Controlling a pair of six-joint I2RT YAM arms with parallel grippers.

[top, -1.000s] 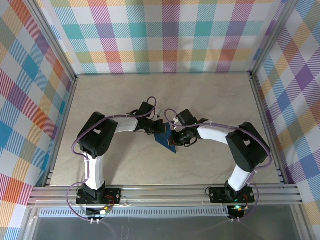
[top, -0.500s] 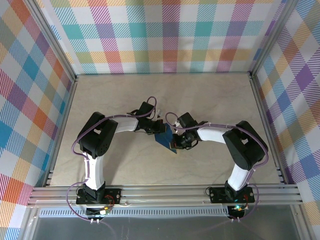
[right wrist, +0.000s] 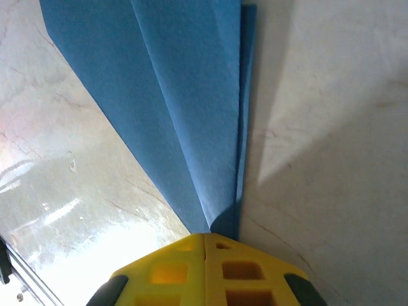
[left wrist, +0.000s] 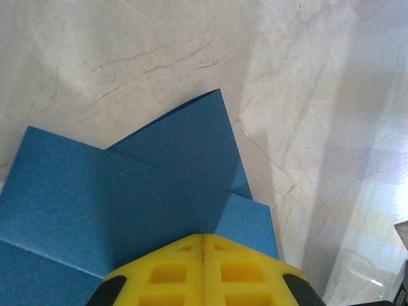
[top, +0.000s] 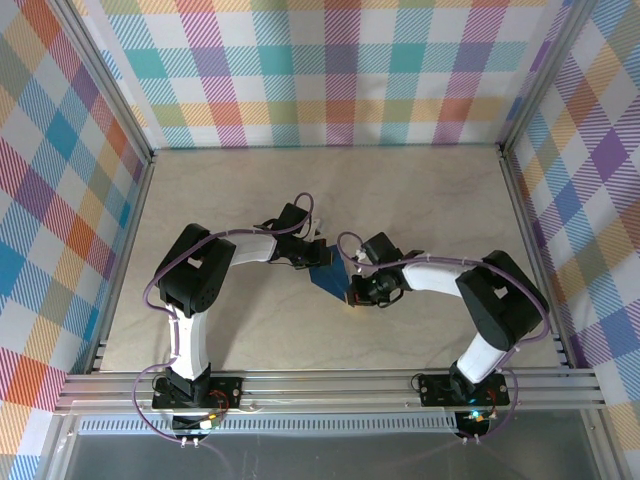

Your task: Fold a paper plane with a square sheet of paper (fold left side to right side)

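Note:
The dark-blue paper (top: pixel 327 279) lies on the table between my two arms, folded into a narrow creased shape. In the left wrist view the paper (left wrist: pixel 127 191) shows overlapping folded flaps, and my left gripper (left wrist: pixel 203 237) is shut with its yellow tips pressed down on its wide end. From above, the left gripper (top: pixel 315 263) sits at the paper's far-left edge. My right gripper (top: pixel 352 293) is shut at the near-right end. In the right wrist view the paper (right wrist: pixel 185 95) tapers to a point that runs under the tips of the right gripper (right wrist: pixel 205 236).
The beige marbled table (top: pixel 420 200) is fenced by aluminium rails (top: pixel 320 385) at the near edge and by plaid walls (top: pixel 330 70) on the other sides. Both arms bend inward, and their elbows (top: pixel 195 270) stand out to the sides.
The right gripper has slid toward the near-right along the paper to its pointed end, and its arm has swung with it. The left gripper and the paper have stayed put.

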